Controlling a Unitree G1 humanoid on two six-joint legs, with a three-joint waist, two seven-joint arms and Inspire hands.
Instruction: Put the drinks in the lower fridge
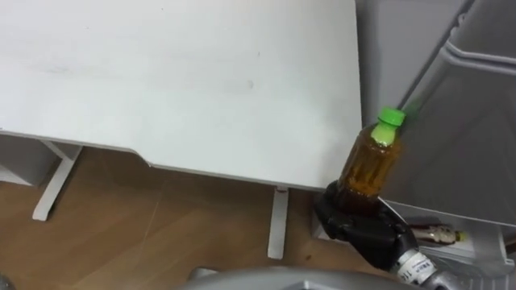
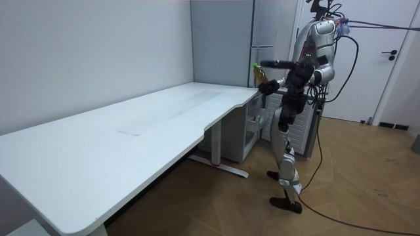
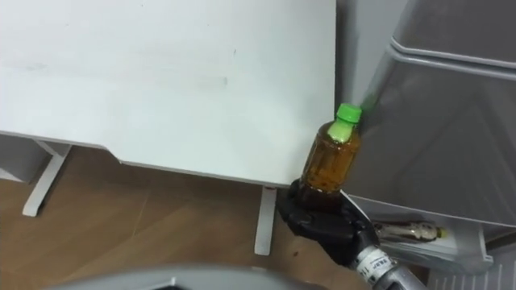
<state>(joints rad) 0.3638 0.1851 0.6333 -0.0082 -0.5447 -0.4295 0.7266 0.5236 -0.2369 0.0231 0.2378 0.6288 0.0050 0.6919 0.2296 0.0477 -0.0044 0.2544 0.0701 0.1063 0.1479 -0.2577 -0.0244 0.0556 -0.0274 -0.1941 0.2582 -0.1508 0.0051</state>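
Amber bottle (image 1: 372,165) stands upright, fingers (image 1: 348,228) of right hand (image 1: 372,235) clasping its base.

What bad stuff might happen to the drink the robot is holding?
1. The right hand grips the bottle only round its bottom, and it leans, so it might slip out and drop.
2. It is held right by the table's corner and the grey fridge, so it might bump either.
3. Low in the fridge lies another bottle; it may get knocked.
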